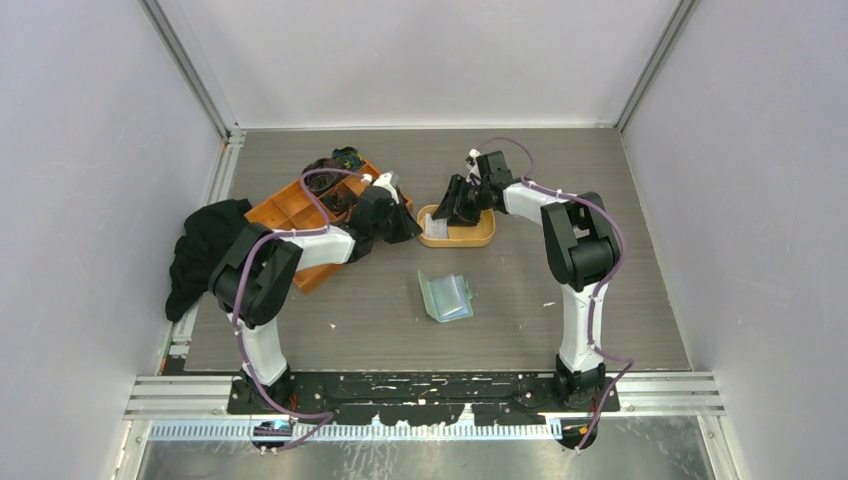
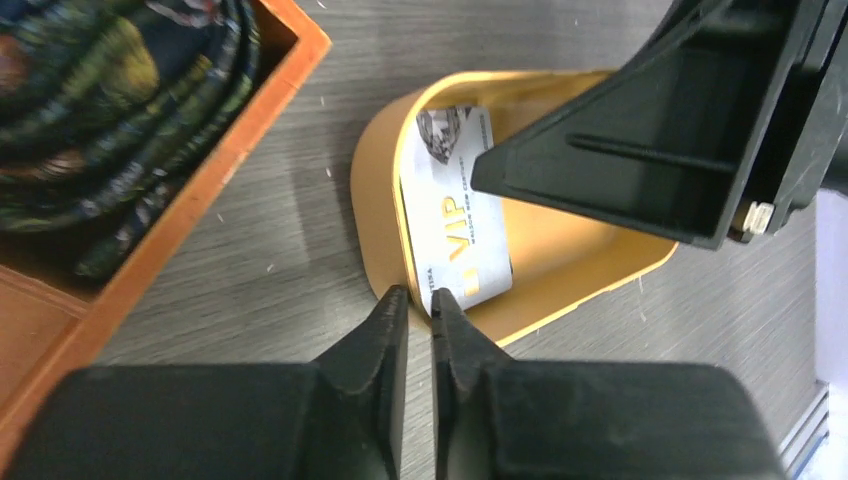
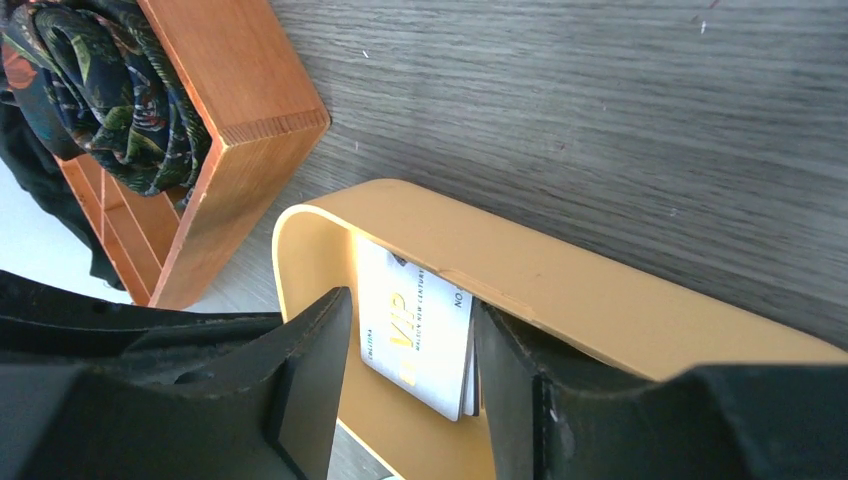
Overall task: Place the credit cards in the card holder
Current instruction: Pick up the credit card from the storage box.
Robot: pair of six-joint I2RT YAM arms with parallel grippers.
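Note:
A small stack of white credit cards (image 1: 433, 228), the top one marked VIP, lies in the left end of the oval orange dish (image 1: 478, 238). The cards show in the left wrist view (image 2: 455, 230) and the right wrist view (image 3: 415, 335). My left gripper (image 2: 420, 298) is closed to a narrow gap on the dish's near rim (image 2: 375, 200); in the top view it (image 1: 408, 228) is at the dish's left end. My right gripper (image 3: 410, 310) is open inside the dish (image 3: 560, 290), one finger on each side of the cards. The green card holder (image 1: 446, 297) lies open in front of the dish.
The orange compartment tray (image 1: 290, 215) stands left of the dish, with dark patterned cloth (image 2: 110, 110) in a compartment. A black cloth (image 1: 200, 255) lies at the table's left edge. White walls enclose the table.

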